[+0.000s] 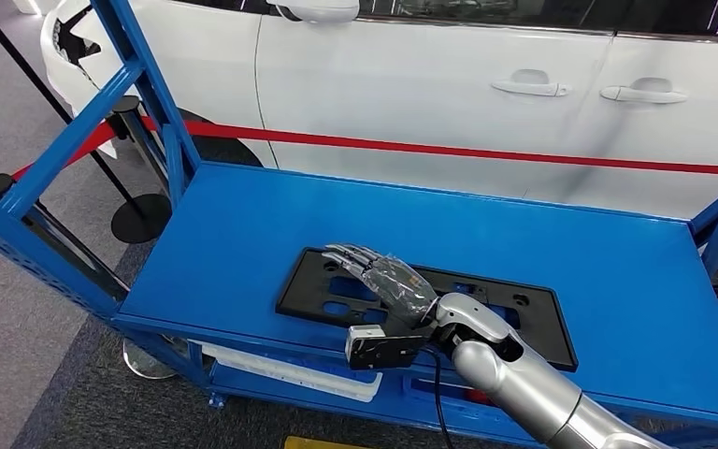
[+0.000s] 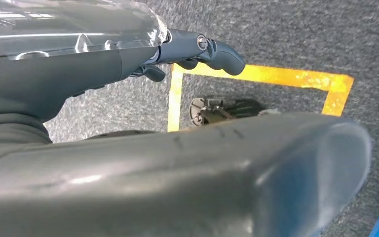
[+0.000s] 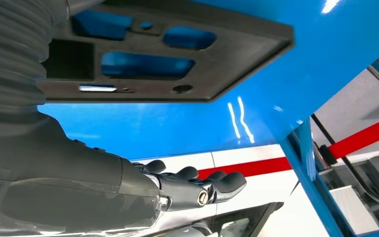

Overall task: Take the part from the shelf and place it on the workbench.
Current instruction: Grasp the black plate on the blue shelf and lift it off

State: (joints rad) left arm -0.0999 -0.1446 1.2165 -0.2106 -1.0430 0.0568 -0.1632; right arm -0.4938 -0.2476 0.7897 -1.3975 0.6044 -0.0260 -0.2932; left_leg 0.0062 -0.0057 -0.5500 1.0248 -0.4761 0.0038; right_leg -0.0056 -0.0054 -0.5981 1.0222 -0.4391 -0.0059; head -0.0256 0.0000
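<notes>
The part (image 1: 547, 332) is a flat black rectangular frame with cut-outs, lying on the blue shelf top (image 1: 243, 224) near its front edge. My right hand (image 1: 383, 281) hovers over the frame's left half, fingers stretched out flat and holding nothing. In the right wrist view the hand (image 3: 128, 187) is apart from the part (image 3: 256, 54) and the blue surface (image 3: 177, 128), with a gap between the fingers (image 3: 217, 182) and the frame. My left hand (image 2: 128, 168) hangs over grey carpet, its fingers (image 2: 217, 52) loosely extended and holding nothing.
A white car (image 1: 430, 75) stands behind the shelf, with a red barrier belt (image 1: 486, 152) and a black stanchion base (image 1: 140, 217) in front of it. Blue uprights (image 1: 150, 84) rise at the shelf's left end. Yellow floor tape (image 2: 276, 76) marks the carpet.
</notes>
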